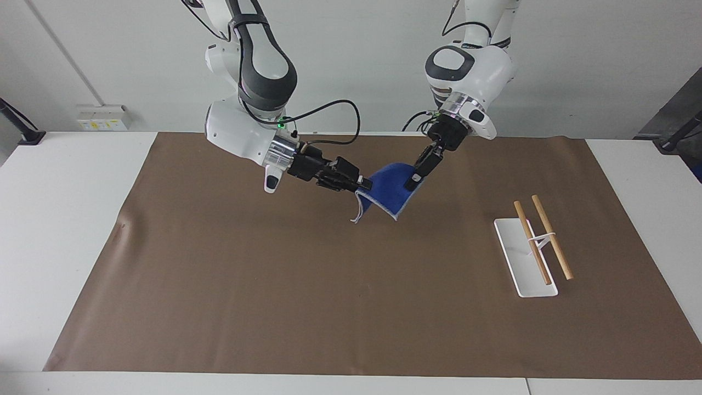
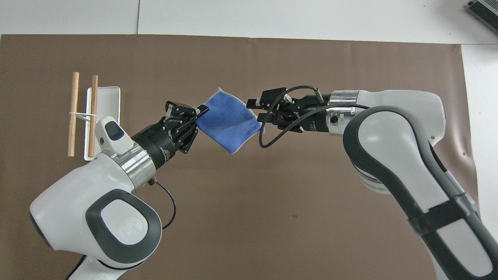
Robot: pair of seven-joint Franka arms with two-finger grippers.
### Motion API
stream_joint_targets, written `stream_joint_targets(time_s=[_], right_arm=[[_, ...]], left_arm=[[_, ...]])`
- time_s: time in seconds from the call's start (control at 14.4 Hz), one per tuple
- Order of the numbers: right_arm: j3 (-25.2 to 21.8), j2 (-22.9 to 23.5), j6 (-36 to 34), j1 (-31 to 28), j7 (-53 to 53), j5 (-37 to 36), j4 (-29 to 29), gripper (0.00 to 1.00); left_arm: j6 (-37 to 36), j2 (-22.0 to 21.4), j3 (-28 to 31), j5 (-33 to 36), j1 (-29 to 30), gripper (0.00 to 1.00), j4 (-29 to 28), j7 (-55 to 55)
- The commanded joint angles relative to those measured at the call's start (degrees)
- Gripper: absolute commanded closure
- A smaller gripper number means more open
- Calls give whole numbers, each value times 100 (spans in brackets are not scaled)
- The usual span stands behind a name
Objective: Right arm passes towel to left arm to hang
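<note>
The blue towel hangs in the air over the middle of the brown mat, on its robots' side. My left gripper is shut on the towel's corner toward the left arm's end and carries it. At the towel's opposite edge, my right gripper stands open, its two fingers apart and no longer pinching the cloth. The towel sags down from the left gripper, and a pale thread dangles from its lower edge.
A white rack base with two wooden rods stands on the brown paper mat toward the left arm's end. White tabletop surrounds the mat.
</note>
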Motion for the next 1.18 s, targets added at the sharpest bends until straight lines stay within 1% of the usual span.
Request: stream_joint_targets(time_s=[0.0, 0.14, 0.28, 0.42, 0.63, 0.7, 0.83, 0.9, 0.97, 1.11], right_arm=[[-11, -105, 181, -76, 224, -1297, 24, 0], [-37, -123, 208, -145, 575, -2683, 111, 0], [-37, -114, 199, -208, 865, -3994, 217, 0], [-38, -123, 147, -365, 954, -4981, 217, 0], [-38, -123, 68, -620, 963, -5852, 217, 0], [-38, -132, -72, -699, 963, -6081, 226, 0], [-72, -219, -624, -735, 998, -6556, 392, 0], [-247, -359, -940, -683, 1033, -6723, 463, 0], [-527, -534, -1213, -587, 1025, -6795, 516, 0], [-897, -790, -1662, -498, 955, -6804, 595, 0]], left_arm=[[336, 138, 19, -69, 23, 100, 108, 200], [740, 155, 19, -78, 102, 100, 64, 287], [847, 225, 19, -78, 347, 100, 63, 331], [865, 234, 19, -78, 646, 100, 63, 331], [1022, 252, 19, -87, 1068, 100, 20, 331], [1040, 261, 19, -87, 1200, 100, 20, 331], [1041, 269, 19, -87, 1559, 100, 2, 358], [1041, 304, 19, -87, 1709, 100, 2, 427], [1041, 409, 19, -87, 1867, 100, 2, 454], [1032, 428, 10, -87, 2166, 100, -103, 472]])
